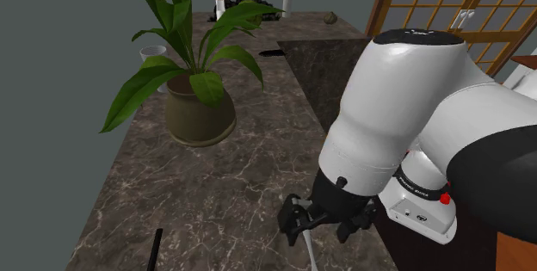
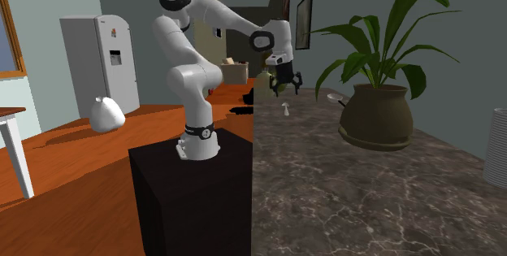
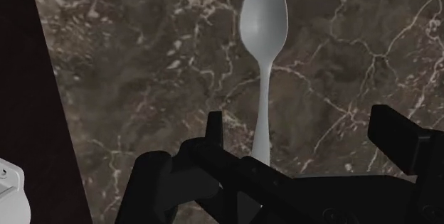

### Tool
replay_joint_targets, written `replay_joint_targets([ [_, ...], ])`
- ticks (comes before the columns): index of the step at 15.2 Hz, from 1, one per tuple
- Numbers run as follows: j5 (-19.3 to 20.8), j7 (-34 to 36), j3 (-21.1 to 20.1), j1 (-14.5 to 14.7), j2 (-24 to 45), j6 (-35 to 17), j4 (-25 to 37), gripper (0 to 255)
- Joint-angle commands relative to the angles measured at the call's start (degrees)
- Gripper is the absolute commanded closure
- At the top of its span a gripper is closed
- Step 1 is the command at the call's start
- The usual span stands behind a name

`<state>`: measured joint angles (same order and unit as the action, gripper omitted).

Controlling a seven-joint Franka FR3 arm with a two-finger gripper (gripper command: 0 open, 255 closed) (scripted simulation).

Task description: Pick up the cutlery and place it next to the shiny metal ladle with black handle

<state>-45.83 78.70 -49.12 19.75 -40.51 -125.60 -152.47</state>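
Beneath the parted jaws, one pale spoon on one marbled counter

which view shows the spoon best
The wrist view: the spoon shows lengthwise against the dark marbled counter, with its bowl and most of its handle plain. The shoulder view catches a pale sliver of its handle near the lower edge. The second exterior view shows it as a small, far-off pale shape.
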Motion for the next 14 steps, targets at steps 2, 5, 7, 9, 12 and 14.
replay_joint_targets([
  [2,-1.8,-2.2,0.9,0.2,-0.3,-2.6,-4.1,0],
  [5,-3.1,-2.6,-1.3,-0.4,2.2,-5.8,-4.6,0],
  [7,-3.8,-2.9,-2.8,-0.9,4.0,-8.1,-4.9,0],
  [9,-4.8,-3.3,-4.9,-1.7,6.6,-11.1,-5.1,0],
  [12,-4.7,-3.3,-4.9,-1.7,6.6,-11.1,-5.1,0],
  [14,-4.7,-3.3,-4.9,-1.7,6.6,-11.1,-5.1,0],
])
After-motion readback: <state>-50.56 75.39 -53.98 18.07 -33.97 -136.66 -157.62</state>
